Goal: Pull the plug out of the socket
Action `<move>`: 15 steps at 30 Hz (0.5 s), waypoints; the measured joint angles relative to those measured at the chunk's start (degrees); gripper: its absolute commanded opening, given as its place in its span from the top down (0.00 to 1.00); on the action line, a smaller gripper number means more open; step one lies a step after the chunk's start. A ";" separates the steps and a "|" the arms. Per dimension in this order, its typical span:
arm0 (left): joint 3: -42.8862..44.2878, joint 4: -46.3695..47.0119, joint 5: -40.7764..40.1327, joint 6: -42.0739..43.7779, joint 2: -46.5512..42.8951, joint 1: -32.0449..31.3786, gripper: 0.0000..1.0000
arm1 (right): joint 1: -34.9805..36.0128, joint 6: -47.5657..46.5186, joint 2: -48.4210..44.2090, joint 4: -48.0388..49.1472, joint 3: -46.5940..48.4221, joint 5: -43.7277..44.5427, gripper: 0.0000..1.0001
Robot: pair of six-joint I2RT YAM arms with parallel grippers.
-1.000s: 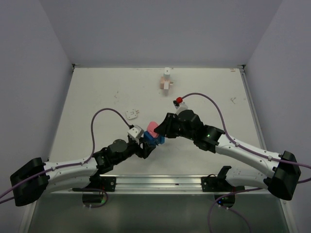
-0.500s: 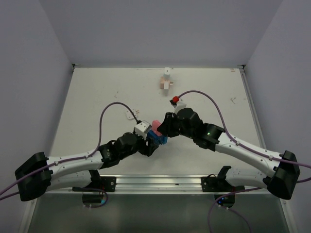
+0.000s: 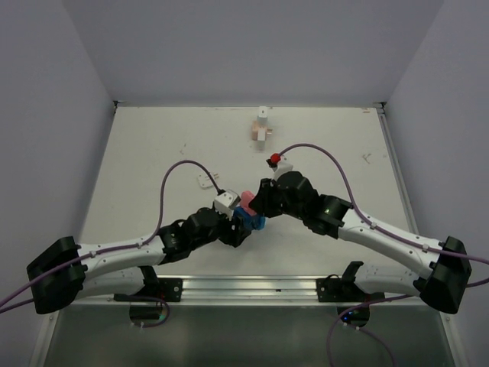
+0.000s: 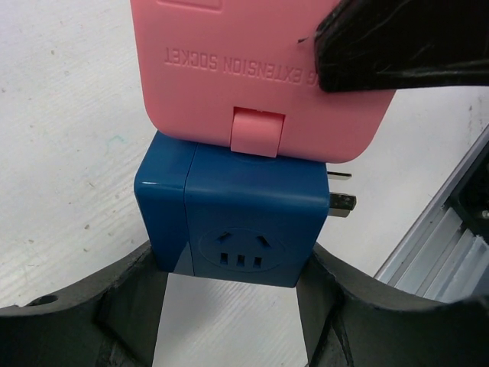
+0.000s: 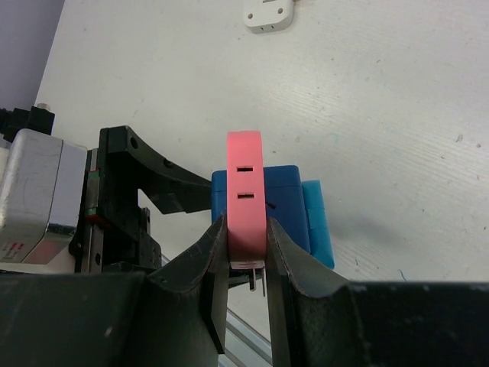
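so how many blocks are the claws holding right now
2: the pink block is in the right claw, and the blue block joined to it is in the left claw.

Two robot arms, left arm (image 3: pixel 114 258) and right arm (image 3: pixel 386 238), each with one purple cable (image 3: pixel 309 144). One pink adapter (image 3: pixel 246 200) and one blue adapter (image 3: pixel 249 221) at centre. One white adapter (image 3: pixel 205 180) left of centre, one peach-and-white block (image 3: pixel 262 128) upper centre.
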 measured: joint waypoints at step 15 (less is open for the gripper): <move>-0.02 7.98 4.94 -6.86 6.78 0.02 1.00 | -2.49 0.52 1.57 -6.60 3.41 1.81 1.00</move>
